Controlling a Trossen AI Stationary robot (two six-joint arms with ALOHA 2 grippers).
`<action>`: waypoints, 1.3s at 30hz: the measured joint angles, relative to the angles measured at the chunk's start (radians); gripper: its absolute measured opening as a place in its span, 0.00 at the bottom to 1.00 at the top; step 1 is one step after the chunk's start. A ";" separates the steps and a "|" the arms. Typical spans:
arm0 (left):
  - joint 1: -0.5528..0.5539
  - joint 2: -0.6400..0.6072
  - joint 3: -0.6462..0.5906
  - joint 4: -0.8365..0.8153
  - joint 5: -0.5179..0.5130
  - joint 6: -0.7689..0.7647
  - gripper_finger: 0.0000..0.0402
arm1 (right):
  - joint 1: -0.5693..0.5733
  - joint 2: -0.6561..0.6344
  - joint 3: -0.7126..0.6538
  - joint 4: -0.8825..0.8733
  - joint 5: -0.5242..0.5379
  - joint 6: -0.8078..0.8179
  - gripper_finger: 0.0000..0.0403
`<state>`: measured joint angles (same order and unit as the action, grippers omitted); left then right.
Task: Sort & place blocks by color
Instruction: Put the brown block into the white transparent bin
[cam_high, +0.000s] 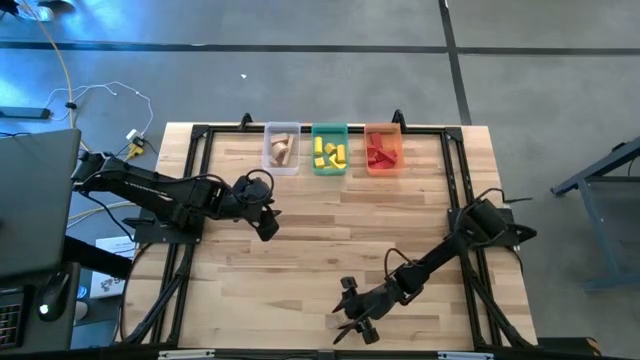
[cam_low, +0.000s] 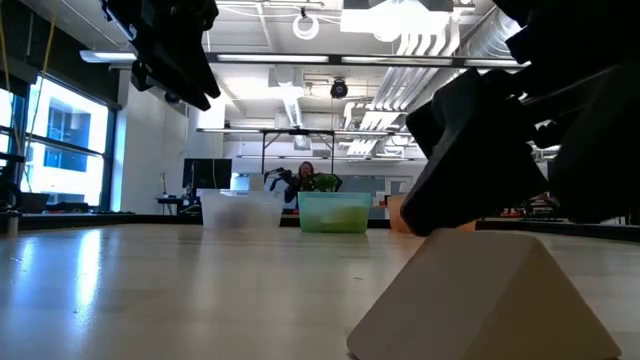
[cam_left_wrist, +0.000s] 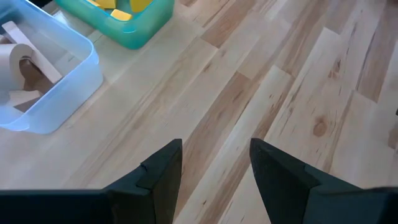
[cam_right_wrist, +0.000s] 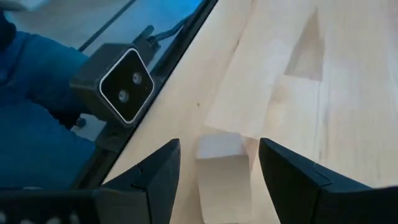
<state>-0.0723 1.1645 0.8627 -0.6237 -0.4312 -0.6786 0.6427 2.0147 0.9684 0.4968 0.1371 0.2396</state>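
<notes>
Right claw (cam_right_wrist: 214, 165) is low at bench (cam_high: 300, 250) front edge, arm stretched, fingers spread w/ plain tan wooden wedge block (cam_right_wrist: 221, 177) between them. Left claw (cam_left_wrist: 214, 168) spread, raised, near bins.

tan wedge (cam_low: 490, 295) cut off at bottom, right pincer (cam_high: 352, 322) hiding it overhead

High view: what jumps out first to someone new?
Three bins in a row at the table's far edge: clear bin with tan pieces, green bin with yellow, orange bin with red. The right gripper sits open at the near edge around the last tan block. The left gripper hangs open and empty over bare table.
</notes>
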 joint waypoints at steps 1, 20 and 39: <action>0.000 0.000 0.000 0.000 0.000 0.000 0.43 | 0.001 0.005 0.000 0.009 0.000 0.005 0.51; 0.000 0.000 0.000 -0.004 0.033 0.001 0.43 | 0.001 0.092 0.000 0.099 0.011 0.074 0.46; 0.014 0.000 0.000 -0.009 0.147 0.070 0.43 | -0.012 0.092 0.000 0.182 0.195 0.094 0.25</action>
<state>-0.0580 1.1647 0.8627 -0.6323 -0.2839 -0.6089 0.6311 2.1071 0.9680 0.6789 0.3325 0.3332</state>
